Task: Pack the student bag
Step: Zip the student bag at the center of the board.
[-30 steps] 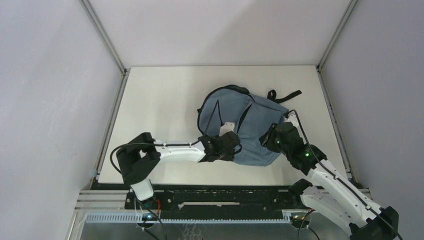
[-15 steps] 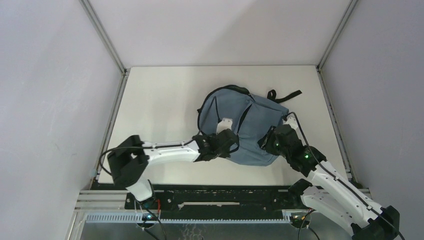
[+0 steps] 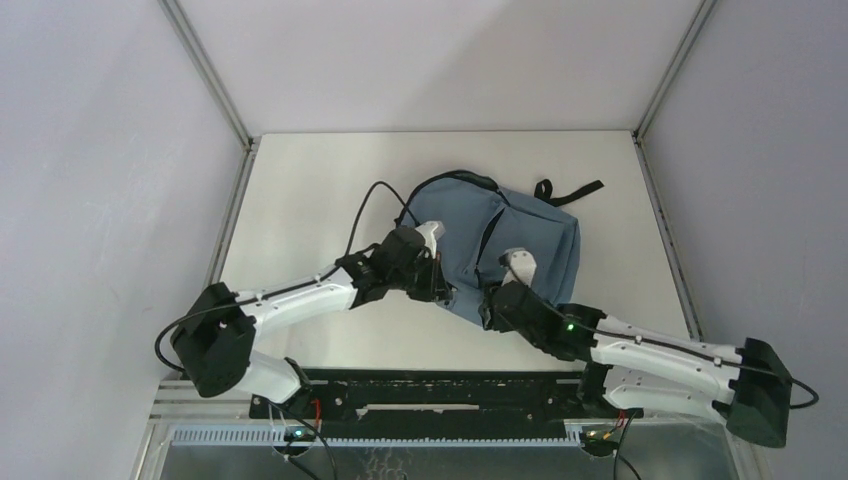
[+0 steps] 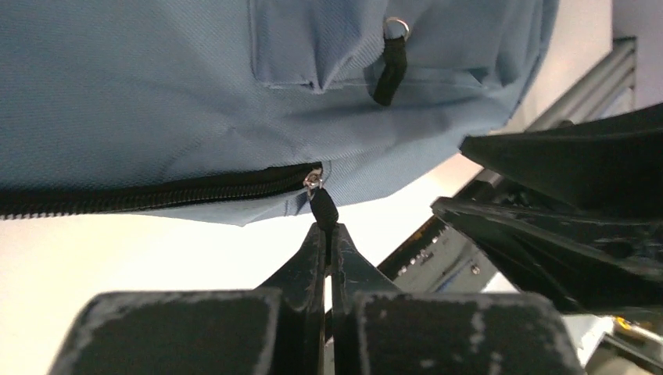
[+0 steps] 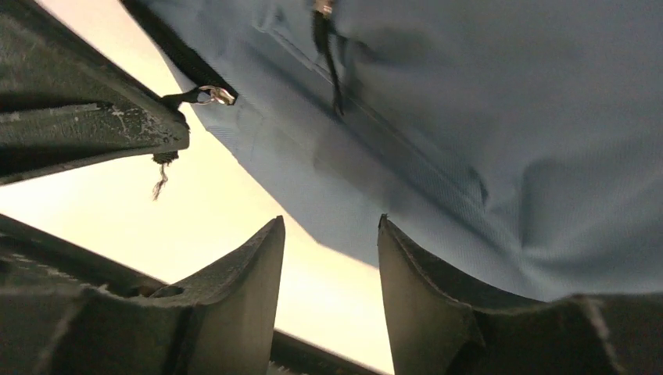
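**A:** Left tool (image 4: 327, 231) first: fingers pressed flat together, with the black zip pull (image 4: 323, 209) of the student bag (image 3: 515, 240) pinched between their tips. It has hold of that pull.

**B:** And the pull leads straight up to the silver slider (image 4: 313, 181), sitting at one end of the black zip line (image 4: 148, 197). From the slider, that line runs off along the bag's edge, crosswise to the fingers.

**A:** That's the relation that matters, I'd say. The pull points back at the tool, but the zip runs sideways. Any haul would have to follow that line round the bag's rim, not come straight off the bag.

**B:** Right tool (image 5: 328, 234) now: jaws parted, nothing between them, blue cloth just past the tips. It hovers at the bag's near edge, close beside the left one.

**A:** From above, the bag lies flat on the counter (image 3: 310, 180), with the left tool at its left side. The left arm is plainly the one on the zip.

**B:** Obstacles? The two tools sit close together at the bag's near side and could crowd each other. The left arm's cable (image 3: 372, 186) arches over the counter left of the bag. A black strap (image 3: 575, 189) trails off the bag's far side, well apart from the pull.

**A:** The bag's soft. Unless the right tool pins the cloth, I'd expect it to drag along with the pull.
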{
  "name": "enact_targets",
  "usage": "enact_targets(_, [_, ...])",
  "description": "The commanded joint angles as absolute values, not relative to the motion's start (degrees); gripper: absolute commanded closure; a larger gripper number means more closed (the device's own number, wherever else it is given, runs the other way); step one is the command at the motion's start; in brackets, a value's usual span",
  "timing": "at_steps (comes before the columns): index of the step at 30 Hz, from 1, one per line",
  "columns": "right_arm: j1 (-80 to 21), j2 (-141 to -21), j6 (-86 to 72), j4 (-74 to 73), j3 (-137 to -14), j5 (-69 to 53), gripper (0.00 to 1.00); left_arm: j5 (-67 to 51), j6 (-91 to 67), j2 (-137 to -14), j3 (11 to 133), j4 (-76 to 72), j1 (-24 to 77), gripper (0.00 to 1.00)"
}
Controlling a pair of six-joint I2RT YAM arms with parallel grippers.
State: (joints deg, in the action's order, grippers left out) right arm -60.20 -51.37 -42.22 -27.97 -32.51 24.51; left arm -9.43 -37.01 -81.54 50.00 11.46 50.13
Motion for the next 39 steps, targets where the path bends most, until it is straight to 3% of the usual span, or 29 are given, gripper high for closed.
enact_targets(1, [-65.13,-55.74,-22.91,-13.61,-31.61,33.04,0.44,-21.54,-36.56,-79.66,48.03,5.65,48.00,1.00])
enact_targets(10, [-67.32,-70.37,-12.39,-1.76,-31.90,42.51,0.42,-24.65,-38.03,-78.34,45.51,3.12,46.21,1.00])
enact_targets(11, [-67.32,-71.87,-12.81,-1.48,-31.95,44.79,0.46,-25.12,-38.01,-78.06,45.26,2.93,46.04,1.00])
enact_targets(14, [-67.67,-74.73,-16.67,-3.80,-31.97,51.40,0.72,-25.66,-37.69,-76.37,44.49,3.04,44.71,1.00])
enact_targets(16, [-68.35,-74.42,-18.44,-5.24,-31.99,52.05,1.00,-25.48,-37.15,-74.60,43.92,3.87,43.08,1.00])
enact_targets(22, [-71.32,-67.95,-36.23,-20.79,-32.52,55.82,1.00,-23.32,-34.03,-70.14,42.92,7.81,33.48,1.00])
enact_targets(30, [-79.09,-56.77,-73.58,-52.33,-32.25,64.37,1.00,-21.33,-33.30,-68.65,44.77,11.57,21.25,1.00])
enact_targets(33, [-80.27,-53.86,-68.54,-49.53,-31.36,65.12,1.00,-24.39,-34.41,-68.73,43.51,9.58,21.31,1.00])
enact_targets(34, [-80.63,-53.13,-63.33,-45.97,-31.36,64.83,1.00,-25.07,-34.51,-68.54,43.09,9.47,21.34,1.00])
enact_targets(35, [-81.13,-52.56,-56.11,-41.46,-31.32,64.22,0.88,-25.58,-34.61,-68.25,42.61,9.57,21.36,1.00])
enact_targets(38, [-83.20,-51.15,-36.98,-27.67,-31.36,61.53,0.42,-26.81,-34.92,-66.26,40.72,9.48,21.56,1.00])
enact_targets(39, [-83.81,-50.90,-31.80,-22.87,-31.35,60.35,0.34,-26.99,-35.04,-65.08,40.30,9.57,21.68,1.00])
